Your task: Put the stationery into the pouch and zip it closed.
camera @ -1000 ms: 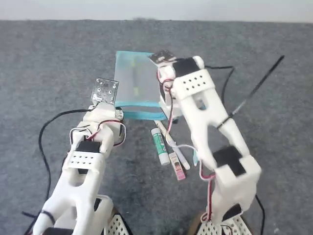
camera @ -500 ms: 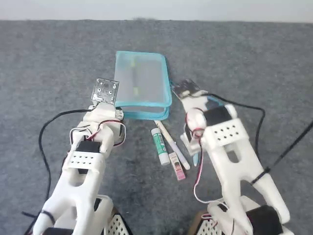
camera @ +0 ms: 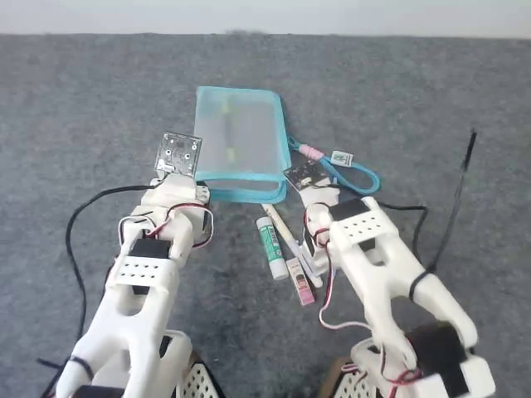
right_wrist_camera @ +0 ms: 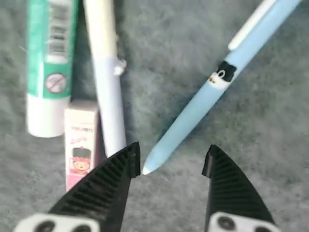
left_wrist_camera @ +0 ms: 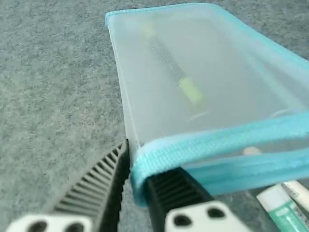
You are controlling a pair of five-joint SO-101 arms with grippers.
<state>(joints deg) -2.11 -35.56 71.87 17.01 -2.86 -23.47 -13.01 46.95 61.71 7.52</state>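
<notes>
Right end effector (right_wrist_camera: 173, 151) back above pen (right_wrist_camera: 217, 82) (jaws apart), glue (right_wrist_camera: 48, 58) nearby

The setting looks like a robotics test bench rather than a home or a shop. Two white, plastic-shelled arms, the left arm (camera: 143, 286) and the right arm (camera: 386, 265), stand side by side with loose red and black wiring, a trailing cable (camera: 73, 257) and a bare circuit board (camera: 180, 154) in plain sight. The worktop (camera: 91, 91) is covered in plain grey felt-like fabric and ends at a pale wall (camera: 265, 16). A pouch (camera: 241, 141) and pens (camera: 280, 225) lie on it.
</notes>
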